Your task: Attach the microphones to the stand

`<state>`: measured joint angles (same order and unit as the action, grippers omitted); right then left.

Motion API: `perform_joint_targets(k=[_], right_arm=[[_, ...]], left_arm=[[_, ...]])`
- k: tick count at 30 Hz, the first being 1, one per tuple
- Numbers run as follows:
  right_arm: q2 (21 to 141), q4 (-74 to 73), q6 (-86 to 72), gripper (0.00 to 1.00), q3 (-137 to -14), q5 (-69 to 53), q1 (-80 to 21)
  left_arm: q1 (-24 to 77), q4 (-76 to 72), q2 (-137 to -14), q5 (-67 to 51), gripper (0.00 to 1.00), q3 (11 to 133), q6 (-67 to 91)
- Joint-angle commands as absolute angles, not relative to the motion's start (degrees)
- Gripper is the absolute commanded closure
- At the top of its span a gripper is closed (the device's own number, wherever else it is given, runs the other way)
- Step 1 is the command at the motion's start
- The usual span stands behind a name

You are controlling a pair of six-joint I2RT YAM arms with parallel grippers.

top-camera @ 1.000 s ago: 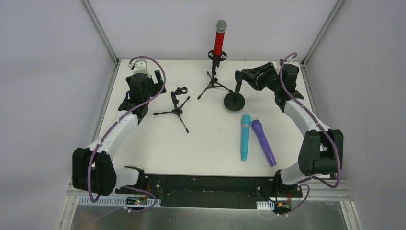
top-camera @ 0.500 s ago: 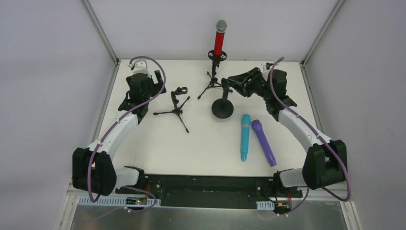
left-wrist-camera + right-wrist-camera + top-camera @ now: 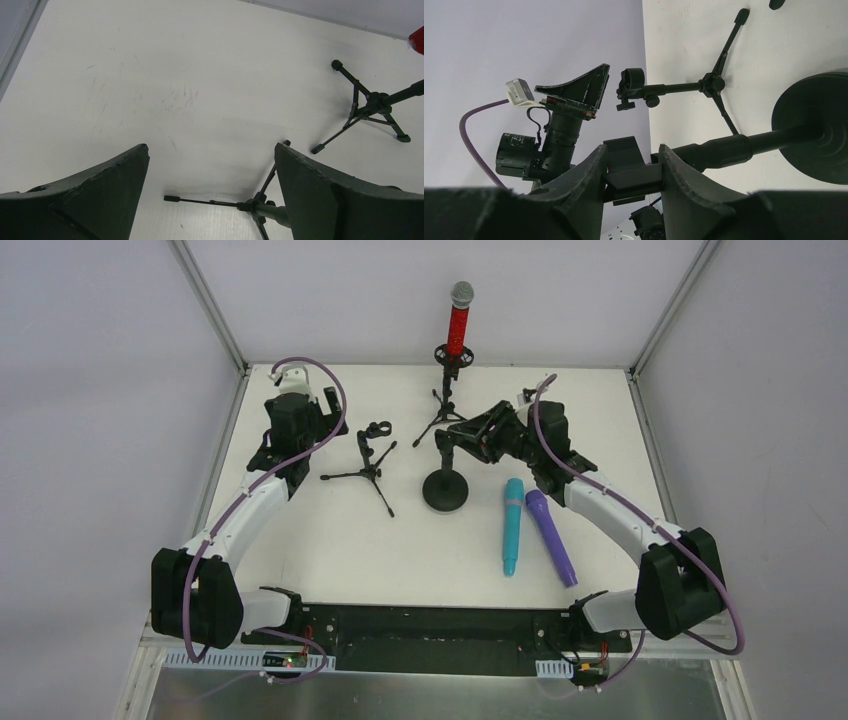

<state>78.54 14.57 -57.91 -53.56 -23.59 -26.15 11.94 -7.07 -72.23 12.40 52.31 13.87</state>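
A red microphone point(image 3: 459, 322) with a silver mesh head stands clipped in the tripod stand point(image 3: 446, 412) at the back. The cyan microphone point(image 3: 512, 525) and the purple microphone point(image 3: 550, 537) lie side by side on the table, right of centre. My right gripper point(image 3: 456, 438) point(image 3: 633, 150) is shut on the clip point(image 3: 631, 170) of a round-base stand, whose disc base point(image 3: 445, 490) point(image 3: 819, 125) is at table centre. I cannot tell whether the base touches the table. My left gripper point(image 3: 298, 428) point(image 3: 211, 150) hangs open and holds nothing, left of an empty tripod stand point(image 3: 370, 465) point(image 3: 260, 205).
The white table point(image 3: 330, 540) is boxed in by grey walls at the back and on both sides. The empty tripod's ring clip point(image 3: 631, 87) points right, away from my left gripper. The back tripod's legs point(image 3: 372, 102) spread just behind the round base.
My right gripper has carried the round-base stand from the back right leftward and nearer, to the table's centre. The left arm and the microphones have not moved.
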Motion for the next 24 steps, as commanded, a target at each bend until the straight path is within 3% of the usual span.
perform_joint_targets(k=[1, 24], right_arm=[[78.41, 21.90, -59.52, 1.00, -53.76, -23.92, -26.44], [80.18, 25.23, -62.83, 1.00, -46.43, -19.20, -28.12]], left_arm=[[11.87, -9.23, -71.70, 11.65, 0.05, 52.72, 13.15], [11.87, -9.41, -71.81, 10.72, 0.05, 52.64, 13.02]])
